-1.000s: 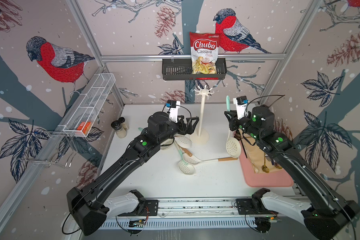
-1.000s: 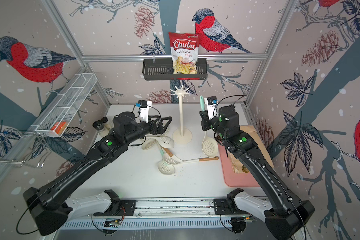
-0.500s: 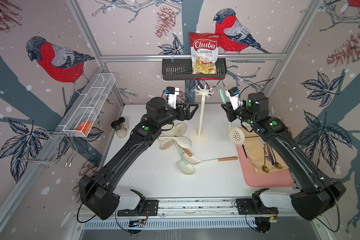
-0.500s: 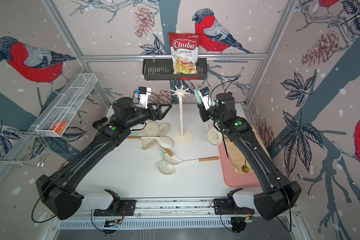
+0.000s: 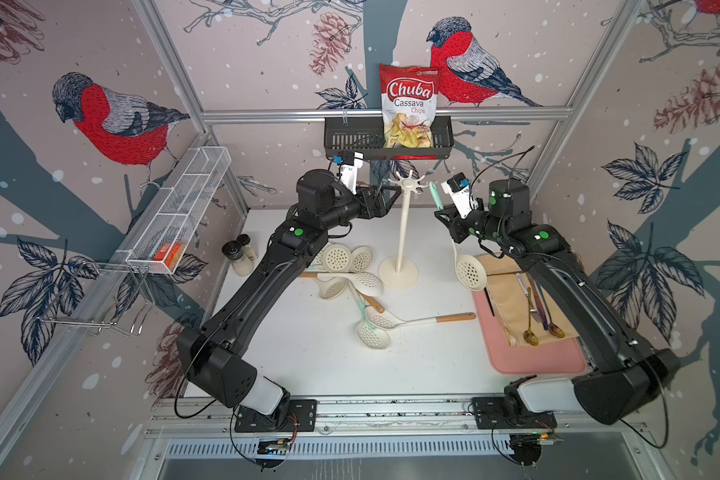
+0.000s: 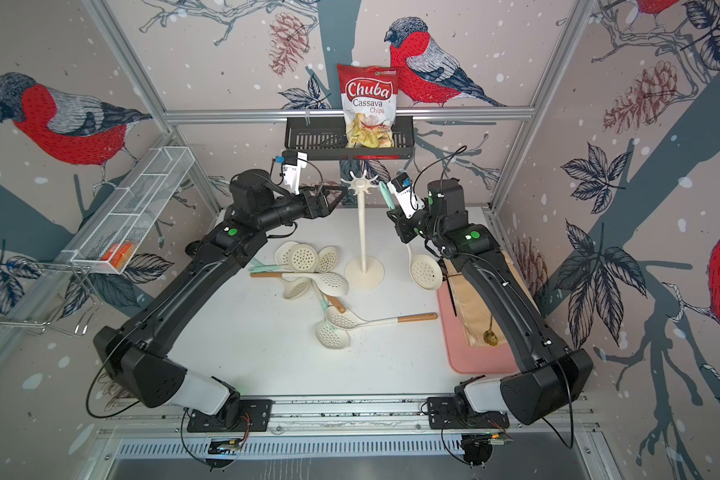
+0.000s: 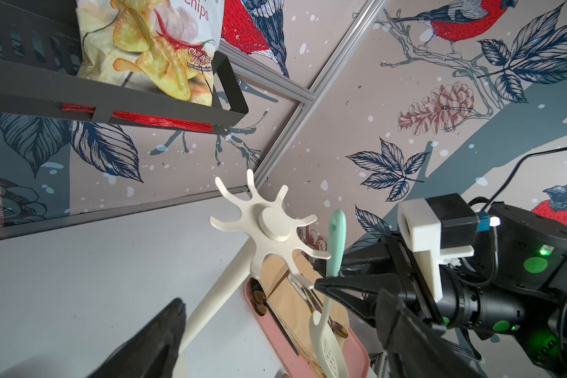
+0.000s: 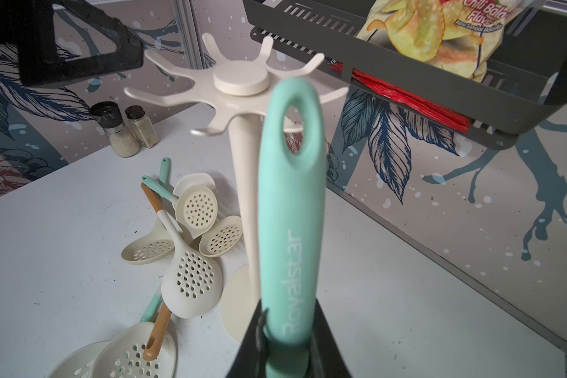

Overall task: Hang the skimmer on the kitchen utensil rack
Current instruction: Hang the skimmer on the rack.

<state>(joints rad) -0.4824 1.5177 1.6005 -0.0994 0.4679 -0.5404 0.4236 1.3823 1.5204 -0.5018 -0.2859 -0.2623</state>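
Right gripper [image 5: 447,220] pinches the mint handle of the skimmer [image 5: 469,271], which is held upright with its perforated bowl hanging below. The handle's eyelet end sits just beside the star top of the kitchen utensil rack [image 5: 404,232]. Left gripper [image 5: 391,198] stands spread and empty, near the opposite side of that top.

Rack [image 5: 405,224] mid-table, loose skimmers [image 5: 337,257] left — perhaps touching its base, tray [image 5: 533,357] right

You're looking down from six o'clock — wrist cameras, close, are sharing the kitchen utensil rack [image 7: 269,225] from nine and three.
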